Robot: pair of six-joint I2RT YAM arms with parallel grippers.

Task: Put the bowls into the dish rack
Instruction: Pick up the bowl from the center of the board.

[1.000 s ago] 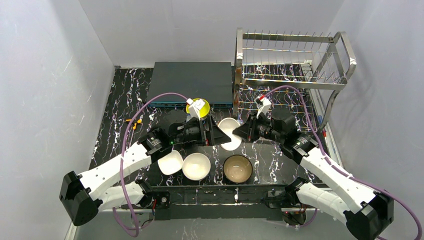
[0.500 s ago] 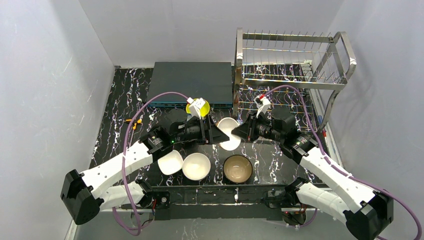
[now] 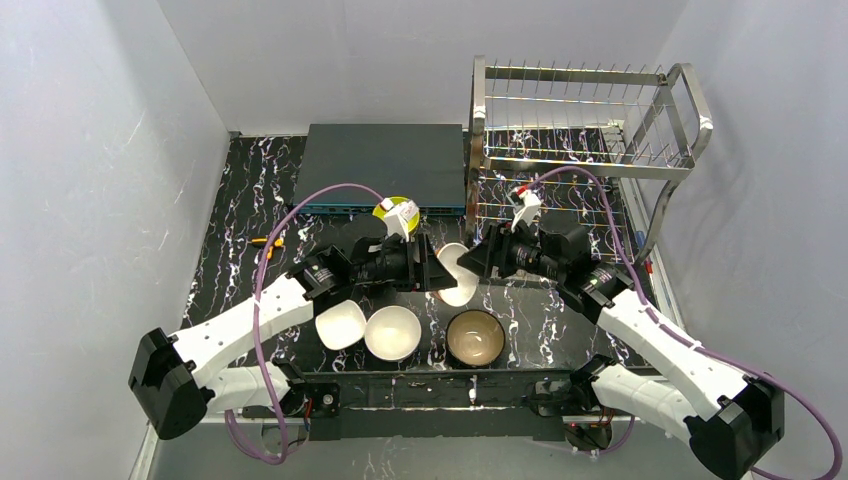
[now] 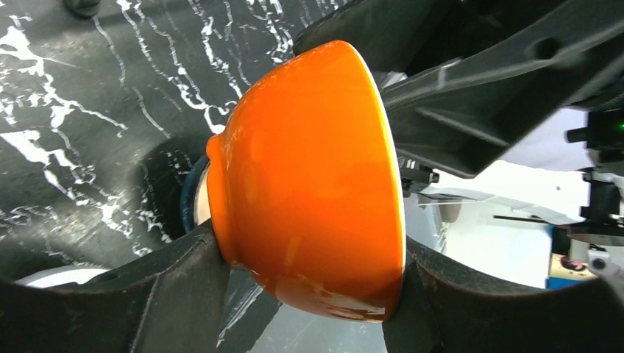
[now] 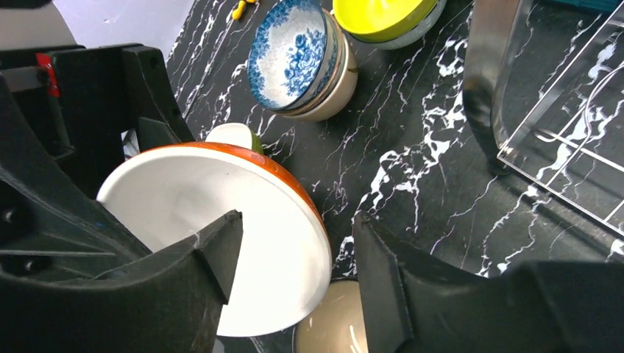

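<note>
Now your right gripper [image 5: 298,228] has let go, jaws apart; your left gripper [image 4: 307,254] alone clamps the orange bowl [image 4: 309,184]. Handover isn't done yet, dish rack [image 3: 585,166] after that.

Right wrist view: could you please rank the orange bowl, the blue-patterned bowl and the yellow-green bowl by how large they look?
1. orange bowl: largest, though it is nearest the camera.
2. blue-patterned bowl.
3. yellow-green bowl: smallest, but cut off by the top edge, so unsure.
</note>
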